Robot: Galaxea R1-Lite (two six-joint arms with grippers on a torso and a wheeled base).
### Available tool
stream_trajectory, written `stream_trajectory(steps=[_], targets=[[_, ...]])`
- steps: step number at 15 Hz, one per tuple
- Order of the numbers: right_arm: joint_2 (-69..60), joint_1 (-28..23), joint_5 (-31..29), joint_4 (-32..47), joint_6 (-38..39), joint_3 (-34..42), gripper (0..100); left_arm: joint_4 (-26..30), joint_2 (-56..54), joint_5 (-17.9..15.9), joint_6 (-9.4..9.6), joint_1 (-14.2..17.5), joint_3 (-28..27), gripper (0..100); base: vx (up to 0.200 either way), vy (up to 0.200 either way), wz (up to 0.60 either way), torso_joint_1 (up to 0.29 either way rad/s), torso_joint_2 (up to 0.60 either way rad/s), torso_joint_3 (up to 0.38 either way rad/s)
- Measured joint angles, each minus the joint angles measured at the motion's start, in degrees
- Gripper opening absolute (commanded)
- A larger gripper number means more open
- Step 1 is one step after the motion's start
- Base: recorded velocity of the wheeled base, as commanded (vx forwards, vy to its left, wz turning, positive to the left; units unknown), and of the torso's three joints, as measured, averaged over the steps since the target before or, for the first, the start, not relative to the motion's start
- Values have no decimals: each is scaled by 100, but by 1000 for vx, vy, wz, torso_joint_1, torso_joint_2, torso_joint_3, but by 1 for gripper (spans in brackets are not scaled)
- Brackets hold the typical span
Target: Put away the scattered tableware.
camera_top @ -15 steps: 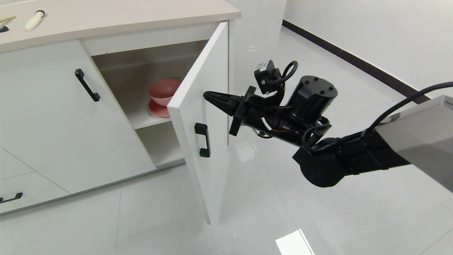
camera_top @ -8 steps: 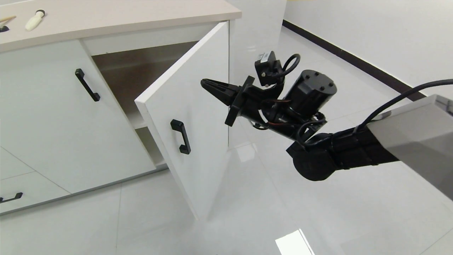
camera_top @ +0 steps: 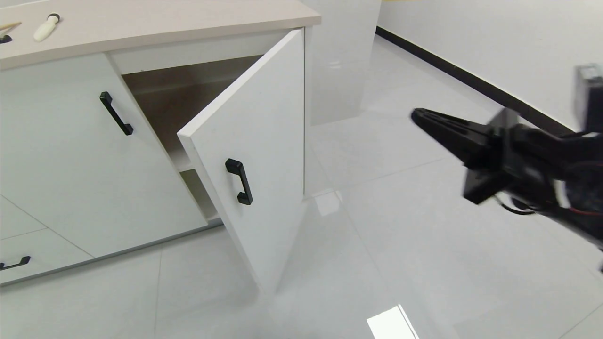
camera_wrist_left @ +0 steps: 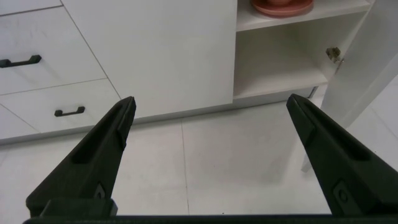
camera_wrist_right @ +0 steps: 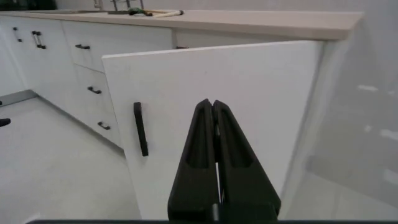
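Note:
A white cabinet door [camera_top: 254, 141] with a black handle [camera_top: 239, 181] stands half open, hiding the shelf behind it in the head view. My right gripper [camera_top: 417, 115] is shut and empty, well to the right of the door over the floor; in its wrist view the right gripper [camera_wrist_right: 212, 104] points at the door [camera_wrist_right: 249, 93] from a distance. A pink dish [camera_wrist_left: 283, 6] sits on the cabinet's upper shelf [camera_wrist_left: 298, 18]. My left gripper [camera_wrist_left: 210, 102] is open and empty, low above the floor in front of the cabinet.
A beige countertop [camera_top: 141, 21] carries a white-handled utensil [camera_top: 45, 28] at its far left. A shut door with a black handle [camera_top: 115, 113] and drawers [camera_wrist_left: 56, 93] lie left of the open compartment. A dark skirting [camera_top: 471, 82] lines the right wall.
The door swung from wide open to half shut, covering the pink dishes in the head view. Then my right gripper drew back to the right, away from the door.

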Motion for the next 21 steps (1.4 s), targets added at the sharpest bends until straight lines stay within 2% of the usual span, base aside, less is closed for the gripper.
stream_trajectory(steps=[4, 6, 8, 10, 12, 14, 16, 21], targets=[[-2647, -1541, 13, 167, -79, 1830, 0, 0, 0, -4, 2, -5, 5, 100, 0, 0, 0, 0, 0, 0], [-3900, -2141, 24, 510, -117, 2391, 0, 0, 0, -2, 6, -2, 5, 100, 0, 0, 0, 0, 0, 0], [-5263, -2505, 33, 1257, -137, 2693, 0, 2, 0, 0, 4, 0, 5, 100, 0, 0, 0, 0, 0, 0], [-6649, -2684, 30, 2415, -180, 2850, 0, 0, 0, 2, 4, 0, 5, 100, 0, 0, 0, 0, 0, 0], [-7770, -2739, -99, 4295, -263, 2950, 0, 2, 0, 11, 4, -5, 5, 100, 0, 100, 0, 1, 4, 1], [-8363, -2753, -354, 6112, -336, 2996, 0, -2, 0, 132, 11, 2, 5, 100, 0, 200, 0, 5, 2, -2], [-8642, -2759, -490, 7407, -542, 3024, 0, -4, 0, 208, -7, 2, 2, 100, 0, 100, 0, 4, -1, -1], [-8828, -2750, -767, 7565, -530, 3032, 0, -9, 0, 197, 11, 6, 9, 100, 0, 0, 0, 0, 0, 0]])
